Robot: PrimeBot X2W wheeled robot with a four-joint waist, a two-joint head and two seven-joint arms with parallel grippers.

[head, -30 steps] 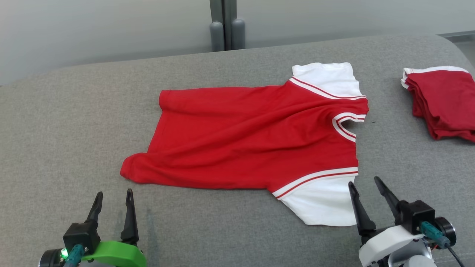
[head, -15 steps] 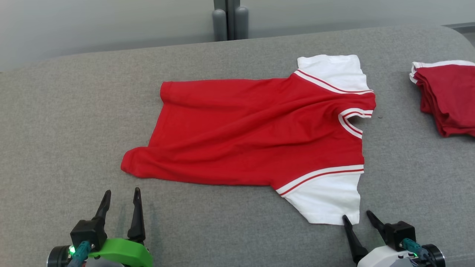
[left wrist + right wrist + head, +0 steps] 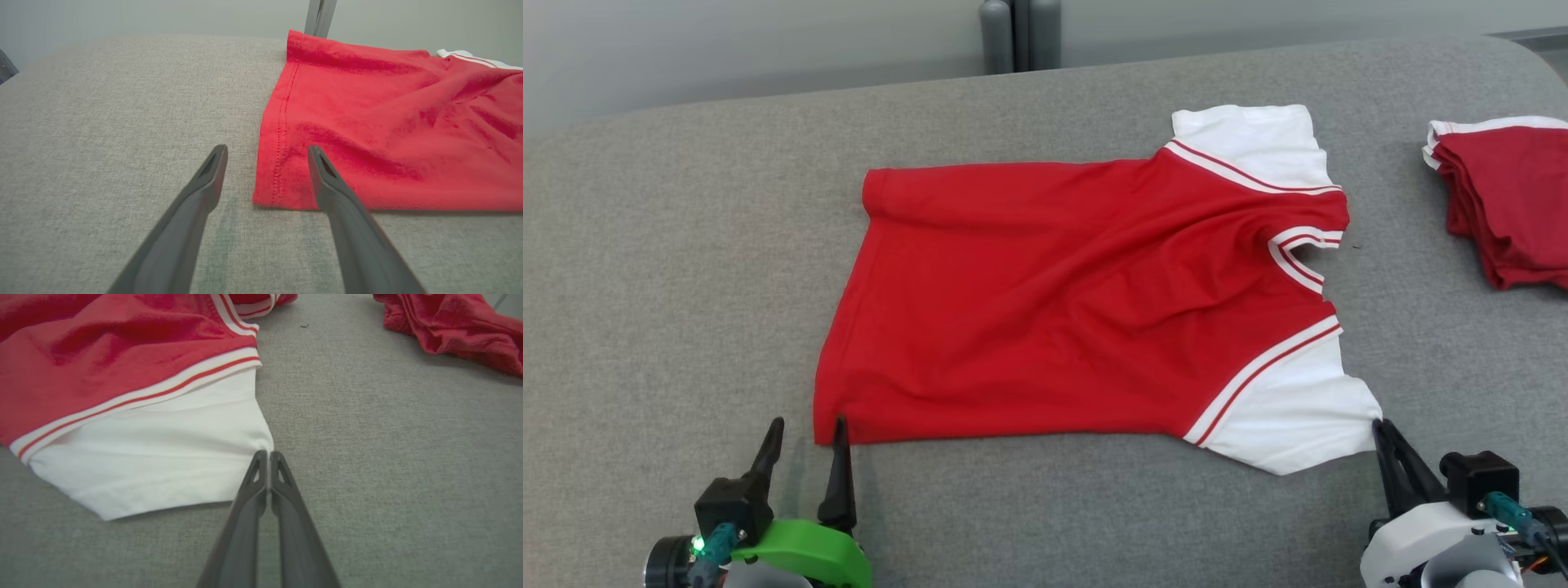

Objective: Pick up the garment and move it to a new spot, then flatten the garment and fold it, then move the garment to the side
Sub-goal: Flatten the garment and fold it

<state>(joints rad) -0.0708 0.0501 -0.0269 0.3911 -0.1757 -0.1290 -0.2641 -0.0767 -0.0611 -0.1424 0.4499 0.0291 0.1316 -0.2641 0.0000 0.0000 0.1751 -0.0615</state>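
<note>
Two grippers at near edge | garment (image 3: 1078,302) spread mid grey surface (image 3: 686,245) | left gripper (image 3: 809,425) fingers apart, straddling near-left hem corner (image 3: 269,196) | right gripper (image 3: 1380,426) pinching near white sleeve (image 3: 163,457) corner

We see the garment (image 3: 1054,302) as soft matt knit cloth with ribbed trim and a stitched hem. The worktop (image 3: 670,286) is covered in coarse, matt grey woven fabric. The left end effector (image 3: 809,421) has dark matt plastic fingers (image 3: 347,228) on a glossy green plastic mount (image 3: 800,555). On the right end effector (image 3: 266,453) the shell (image 3: 1413,531) is smooth white plastic.
</note>
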